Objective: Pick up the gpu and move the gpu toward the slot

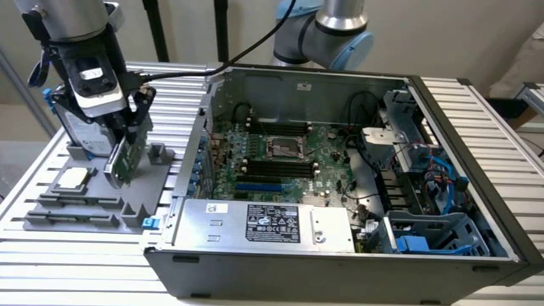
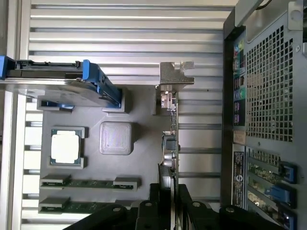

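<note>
Gripper (image 2: pixel 170 191) reads as closed: I have my fingers drawn in against both faces of the gpu (image 2: pixel 171 143), near one end. The gpu hangs on edge, clear of the grey holder (image 2: pixel 144 158) on the counter (image 1: pixel 85 268), just beside the open computer case (image 1: pixel 340 268). I judge the pick-up to be in hand, with the lift evident. It called for a straight, upright pull.

From where I stand, the arm (image 1: pixel 327 29) rears up at the back with its blue-capped joint. Its grey wrist (image 1: pixel 76 19) points straight down. Below it hangs the gripper (image 1: pixel 126 143), tips downward. In the wrist view the gripper's (image 2: pixel 169 192) dark fingers (image 2: pixel 154 203) sit close together, clamped on the edge-on gpu (image 2: pixel 171 143), which runs on past the jaw tips.
</note>
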